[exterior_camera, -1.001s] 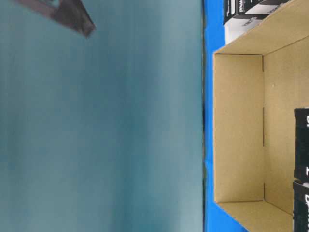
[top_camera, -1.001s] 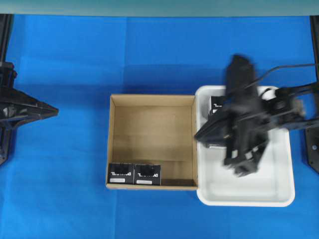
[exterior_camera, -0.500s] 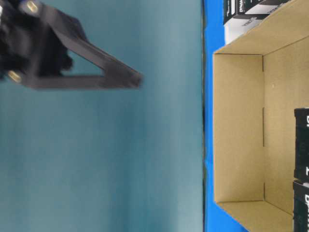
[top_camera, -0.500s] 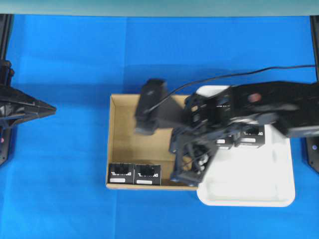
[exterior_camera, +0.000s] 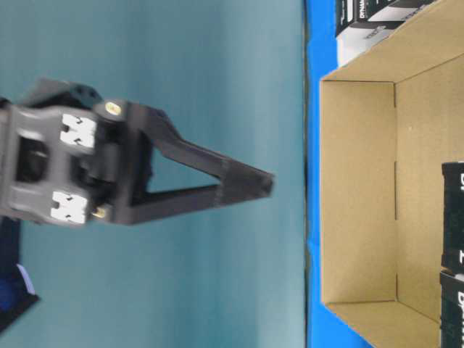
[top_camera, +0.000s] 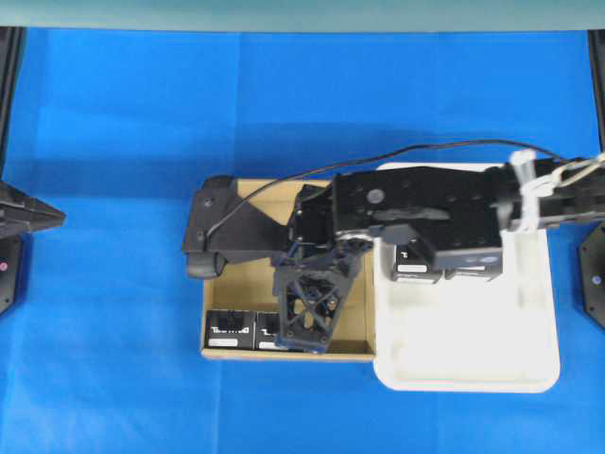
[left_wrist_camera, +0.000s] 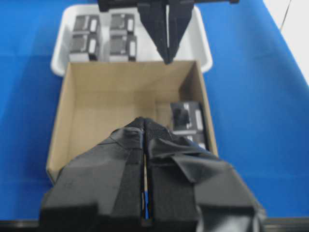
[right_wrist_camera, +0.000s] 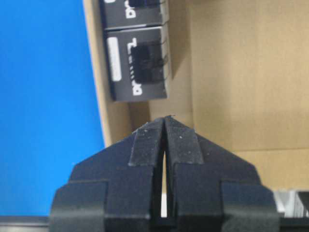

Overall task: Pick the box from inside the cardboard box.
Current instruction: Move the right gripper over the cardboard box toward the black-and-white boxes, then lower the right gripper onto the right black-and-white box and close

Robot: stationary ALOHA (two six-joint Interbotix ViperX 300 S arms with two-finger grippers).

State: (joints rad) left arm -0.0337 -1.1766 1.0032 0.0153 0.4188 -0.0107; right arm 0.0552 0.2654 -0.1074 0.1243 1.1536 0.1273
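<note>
The cardboard box [top_camera: 284, 227] lies at the table's middle. Two black boxes [top_camera: 231, 331] stand side by side against its near wall at the left corner, also seen in the right wrist view [right_wrist_camera: 140, 63] and left wrist view [left_wrist_camera: 186, 117]. My right gripper [top_camera: 304, 336] hangs shut and empty above the cardboard box [exterior_camera: 359, 196], fingertips [exterior_camera: 264, 185] pointing down, above the rim and just right of the boxes. In its own view the shut gripper [right_wrist_camera: 165, 118] holds nothing. My left gripper [left_wrist_camera: 144, 120] is shut and empty at the far left [top_camera: 57, 216], facing the cardboard box [left_wrist_camera: 111, 96].
A white tray [top_camera: 473, 364] touches the cardboard box's right wall and holds several black boxes [top_camera: 416, 265] at its far end, also seen in the left wrist view [left_wrist_camera: 104, 36]. The right arm [top_camera: 425, 203] and its cable span the tray. Blue cloth [top_camera: 113, 359] covers the table.
The right arm swung left from over the white tray to above the cardboard box, staying shut. The left gripper drew back a little toward the left edge.
</note>
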